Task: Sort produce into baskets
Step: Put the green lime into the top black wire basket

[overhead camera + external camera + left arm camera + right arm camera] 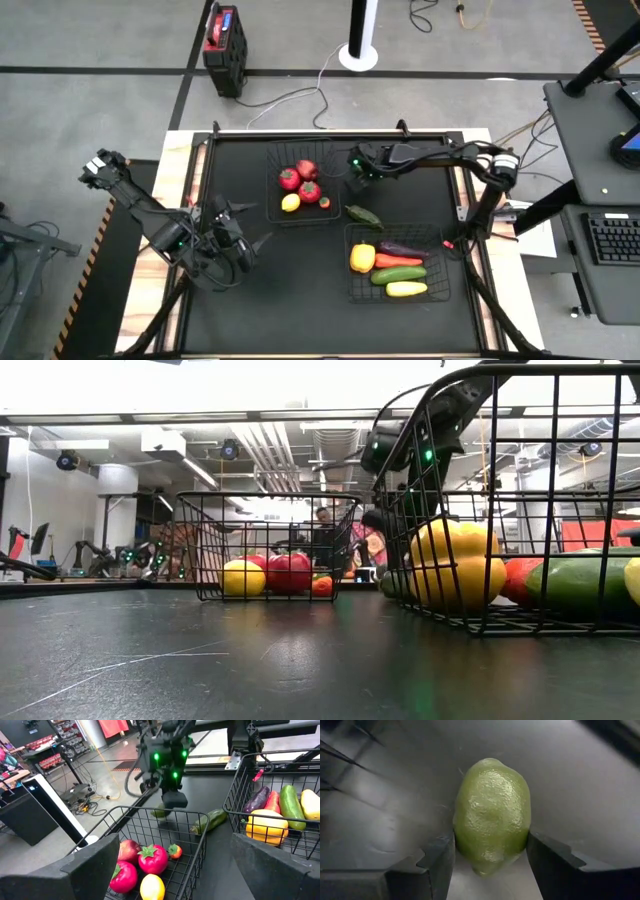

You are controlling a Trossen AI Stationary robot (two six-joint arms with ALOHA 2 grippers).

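Note:
My right gripper point(490, 850) is at the right side of the far basket point(305, 185), pointing down at the mat, shut on a green lime point(491, 815). It also shows in the left wrist view point(172, 800). The far basket holds red fruits point(298, 176) and a yellow lemon point(290, 203). The near right basket point(397, 262) holds a yellow pepper point(362, 258), an orange carrot, a purple eggplant and green and yellow pieces. A green pepper point(363, 214) lies on the mat between the baskets. My left gripper point(170, 870) is open and empty over the mat's left part point(255, 228). My right gripper pinches the lime by its two long sides point(462, 837) between its two fingers point(437, 862), toward one end of the fruit. The fingers come from above, pointing down, and lie across the lime. Whether the lime still rests on the mat or is lifted, I cannot tell.
The black mat point(300, 300) is bare in its near left part. The wire walls of the far basket point(150, 822) stand between my two grippers. A red and black box point(224, 45) and cables lie on the floor beyond the table's far edge.

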